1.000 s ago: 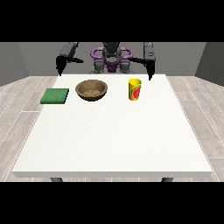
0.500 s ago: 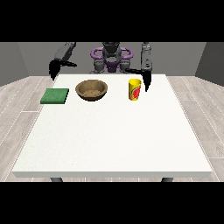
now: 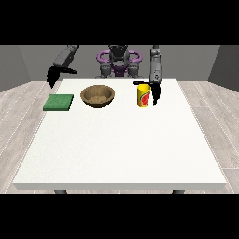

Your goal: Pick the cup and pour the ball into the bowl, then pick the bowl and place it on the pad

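A large white rectangular surface [image 3: 116, 149] fills the middle of the front view, its near edge running along six o'clock and its far edge narrowing toward twelve o'clock. Two dark legs show beneath the near edge, one at about seven o'clock and one at about five o'clock. Around the surface lies a pale grey wood-plank floor [image 3: 212, 126], visible at three o'clock and at nine o'clock, its boards marked by thin seams. Behind it, plain grey walls [image 3: 25, 63] rise at ten o'clock and two o'clock, darker toward the outer edges, with a lighter grey wall between them at twelve o'clock.
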Robot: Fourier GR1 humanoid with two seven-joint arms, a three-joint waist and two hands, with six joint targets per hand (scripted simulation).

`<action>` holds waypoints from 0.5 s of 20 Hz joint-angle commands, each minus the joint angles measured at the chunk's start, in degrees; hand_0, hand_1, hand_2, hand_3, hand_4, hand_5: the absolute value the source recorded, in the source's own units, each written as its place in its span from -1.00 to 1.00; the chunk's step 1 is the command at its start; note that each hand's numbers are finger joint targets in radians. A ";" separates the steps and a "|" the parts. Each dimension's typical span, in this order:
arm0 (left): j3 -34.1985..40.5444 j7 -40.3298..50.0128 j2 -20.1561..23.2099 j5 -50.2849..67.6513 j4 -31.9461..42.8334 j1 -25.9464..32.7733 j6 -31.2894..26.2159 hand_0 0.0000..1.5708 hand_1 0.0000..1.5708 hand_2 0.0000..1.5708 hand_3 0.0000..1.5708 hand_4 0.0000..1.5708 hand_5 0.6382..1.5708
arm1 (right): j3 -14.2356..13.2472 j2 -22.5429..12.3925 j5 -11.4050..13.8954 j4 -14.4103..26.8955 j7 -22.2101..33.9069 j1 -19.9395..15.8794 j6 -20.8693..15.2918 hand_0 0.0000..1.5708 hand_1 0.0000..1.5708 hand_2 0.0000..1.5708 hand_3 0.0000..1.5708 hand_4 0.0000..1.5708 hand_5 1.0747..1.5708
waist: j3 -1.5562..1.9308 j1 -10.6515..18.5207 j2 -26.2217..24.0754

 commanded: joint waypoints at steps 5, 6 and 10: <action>-0.20 -4.46 3.09 -11.11 6.25 -2.60 19.71 0.67 0.67 1.00 1.00 0.05 0.88 | 0.65 -0.99 -1.71 -2.65 2.41 -3.12 2.14 -1.00 -1.00 -1.00 -1.00 -1.00 0.95 | -0.04 -5.44 3.85; -0.02 -4.17 1.87 -11.35 6.41 -2.06 22.18 0.67 0.67 1.00 1.00 0.06 0.87 | -0.31 -1.68 -2.05 -1.24 -0.52 -2.05 3.70 -1.00 -1.00 -1.00 -1.00 -1.00 0.94 | 0.00 -5.64 4.23; -0.26 -3.66 3.29 -11.30 7.67 -3.05 20.11 0.71 0.71 1.00 1.00 0.12 0.86 | -5.21 -9.14 -5.18 3.18 2.11 -3.34 7.89 -1.00 -1.00 -1.00 -1.00 -1.00 0.94 | 0.00 -4.25 2.92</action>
